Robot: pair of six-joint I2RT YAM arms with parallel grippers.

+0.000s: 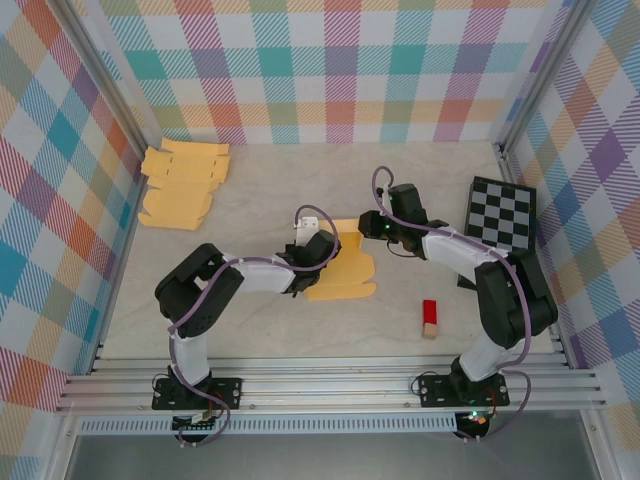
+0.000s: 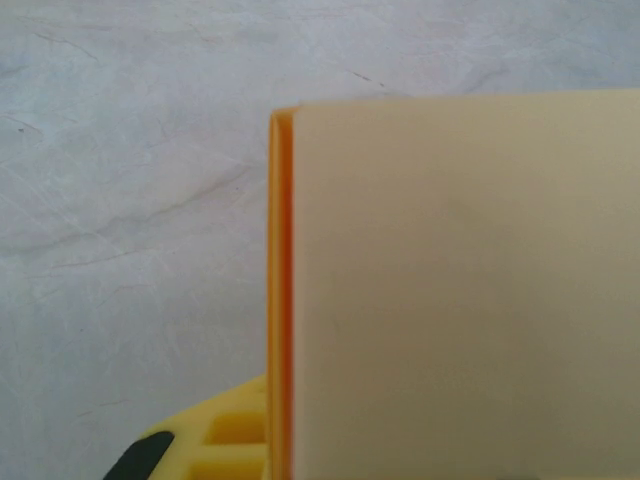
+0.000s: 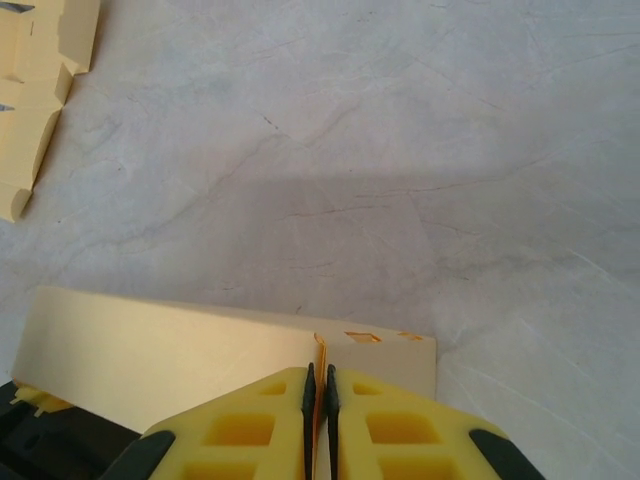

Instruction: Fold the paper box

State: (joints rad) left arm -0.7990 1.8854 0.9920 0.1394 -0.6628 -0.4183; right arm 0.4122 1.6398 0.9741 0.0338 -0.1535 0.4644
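The paper box (image 1: 345,270) is a yellow-orange cardboard blank lying mid-table, partly folded, between both grippers. My right gripper (image 1: 368,228) is at its far right corner. In the right wrist view its yellow fingers (image 3: 318,385) are shut on a thin upright orange flap of the box (image 3: 180,355). My left gripper (image 1: 318,243) is at the box's far left side. In the left wrist view a pale panel of the box (image 2: 460,300) stands close to the camera. One yellow finger (image 2: 215,445) lies against its orange edge, and the other finger is hidden behind the panel.
A stack of flat yellow box blanks (image 1: 183,185) lies at the back left, also at the right wrist view's upper left (image 3: 35,90). A black-and-white checkered board (image 1: 502,213) sits at the right. A small red block (image 1: 430,318) lies in front of the right arm.
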